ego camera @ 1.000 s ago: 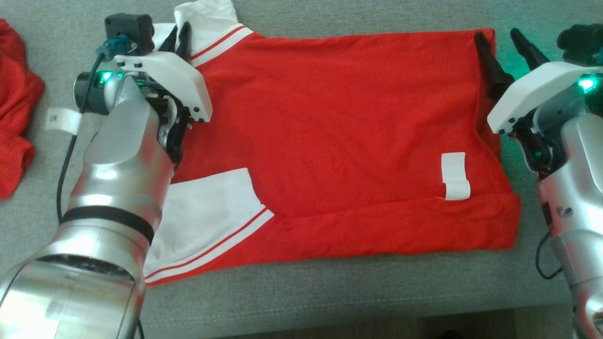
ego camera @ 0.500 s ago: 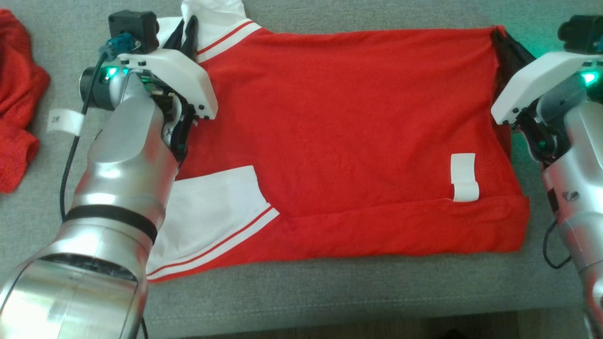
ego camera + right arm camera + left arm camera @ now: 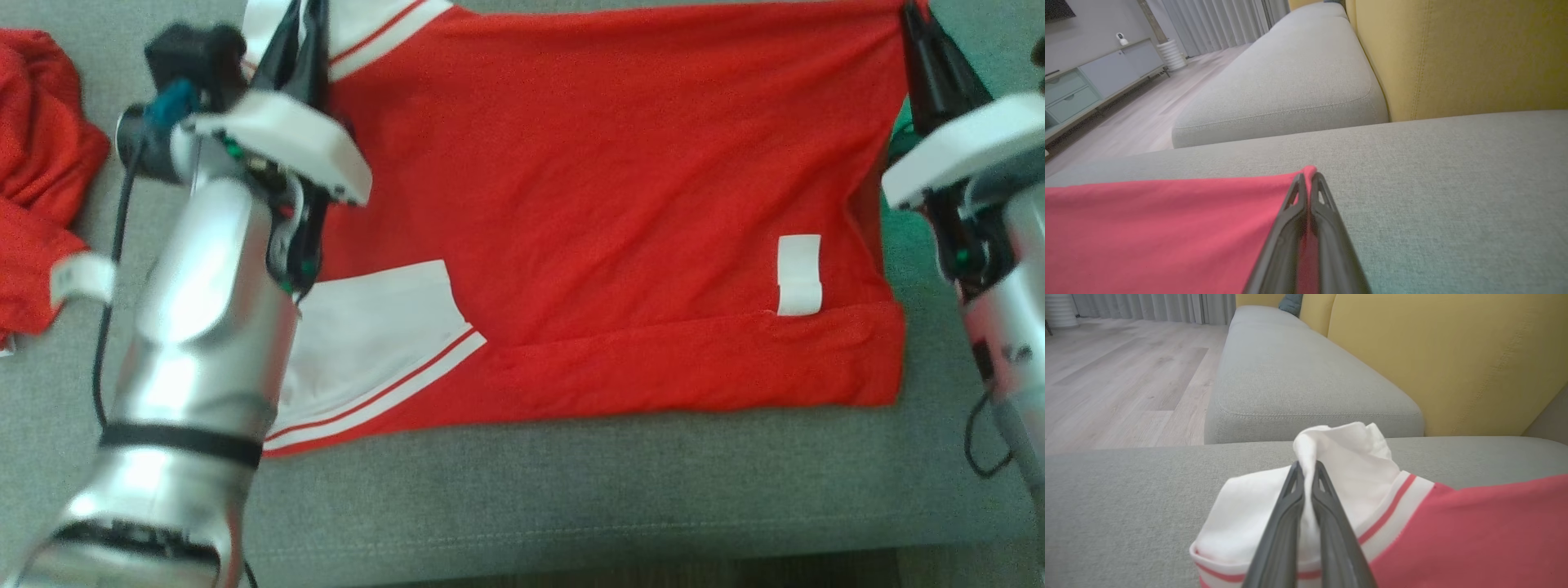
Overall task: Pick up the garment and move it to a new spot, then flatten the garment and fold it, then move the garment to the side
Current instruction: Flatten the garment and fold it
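You have a bright red shirt (image 3: 612, 204) with white sleeves (image 3: 367, 327), each banded near its edge with thin red stripes. A plain white label (image 3: 798, 273) shows against the red cloth. The sofa seat (image 3: 571, 506) is a flecked grey and its backrest (image 3: 1453, 355) is mustard yellow. Your left pincer (image 3: 1307, 465) and right pincer (image 3: 1308, 175) are dark grey, and the arms (image 3: 204, 310) are silver with white covers (image 3: 286, 139). A second garment (image 3: 33, 163) is the same red. The floor (image 3: 1118, 375) is pale wood grain.
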`<state>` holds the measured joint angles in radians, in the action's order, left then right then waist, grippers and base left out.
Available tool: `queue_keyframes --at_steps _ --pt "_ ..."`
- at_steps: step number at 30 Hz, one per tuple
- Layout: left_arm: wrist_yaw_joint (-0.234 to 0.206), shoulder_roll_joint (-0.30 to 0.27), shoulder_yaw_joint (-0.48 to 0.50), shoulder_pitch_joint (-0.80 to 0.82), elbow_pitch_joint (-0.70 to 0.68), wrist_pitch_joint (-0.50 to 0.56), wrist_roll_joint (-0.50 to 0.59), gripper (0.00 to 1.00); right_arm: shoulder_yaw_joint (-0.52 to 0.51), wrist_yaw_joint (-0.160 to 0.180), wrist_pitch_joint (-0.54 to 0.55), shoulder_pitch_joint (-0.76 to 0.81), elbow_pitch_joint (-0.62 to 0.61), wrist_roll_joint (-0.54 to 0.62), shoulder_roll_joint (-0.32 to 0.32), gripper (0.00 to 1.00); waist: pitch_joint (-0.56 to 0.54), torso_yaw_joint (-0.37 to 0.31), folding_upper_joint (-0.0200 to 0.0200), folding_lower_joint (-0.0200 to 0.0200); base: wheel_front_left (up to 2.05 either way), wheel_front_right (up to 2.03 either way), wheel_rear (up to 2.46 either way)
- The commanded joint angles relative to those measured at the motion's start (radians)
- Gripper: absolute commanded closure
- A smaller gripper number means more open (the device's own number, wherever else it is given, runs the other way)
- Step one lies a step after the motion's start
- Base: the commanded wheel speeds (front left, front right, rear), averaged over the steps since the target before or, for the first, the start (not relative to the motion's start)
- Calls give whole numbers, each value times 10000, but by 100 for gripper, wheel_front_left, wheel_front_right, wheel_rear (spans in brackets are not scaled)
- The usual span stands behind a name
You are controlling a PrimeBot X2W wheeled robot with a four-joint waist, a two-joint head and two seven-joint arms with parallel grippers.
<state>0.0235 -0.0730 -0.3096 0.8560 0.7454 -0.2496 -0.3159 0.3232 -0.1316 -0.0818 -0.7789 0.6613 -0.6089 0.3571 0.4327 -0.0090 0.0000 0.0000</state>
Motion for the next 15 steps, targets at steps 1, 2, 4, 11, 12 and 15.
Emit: queue_keyframes --at_steps 1,2,4,11,12,15 --pt "-112 -419 319 -79 -691 -120 143 100 83 9 -224 360 -450 -110 199 100 -61 13 0 0 0 0 0" --pt "-129 -425 365 -349 -1073 -121 190 100 73 9 -298 517 -601 -130 240 100 -95 22 0 0 0 0 0" --pt "-201 -449 449 -904 -1909 -121 338 100 44 9 -512 847 -962 -164 320 100 -184 42 0 0 0 0 0" --pt "-459 -490 698 -3179 -4393 -121 711 100 -150 9 -790 2161 -2054 -65 381 100 -425 1 0 0 0 0 0" --pt "-478 -470 689 -3523 -4619 -121 736 100 -198 9 -794 2346 -2184 -22 364 100 -448 -6 0 0 0 0 0" --pt "-431 -368 621 -4467 -4970 -121 630 100 -336 9 -719 2896 -2542 93 286 100 -513 0 0 0 0 0 0"
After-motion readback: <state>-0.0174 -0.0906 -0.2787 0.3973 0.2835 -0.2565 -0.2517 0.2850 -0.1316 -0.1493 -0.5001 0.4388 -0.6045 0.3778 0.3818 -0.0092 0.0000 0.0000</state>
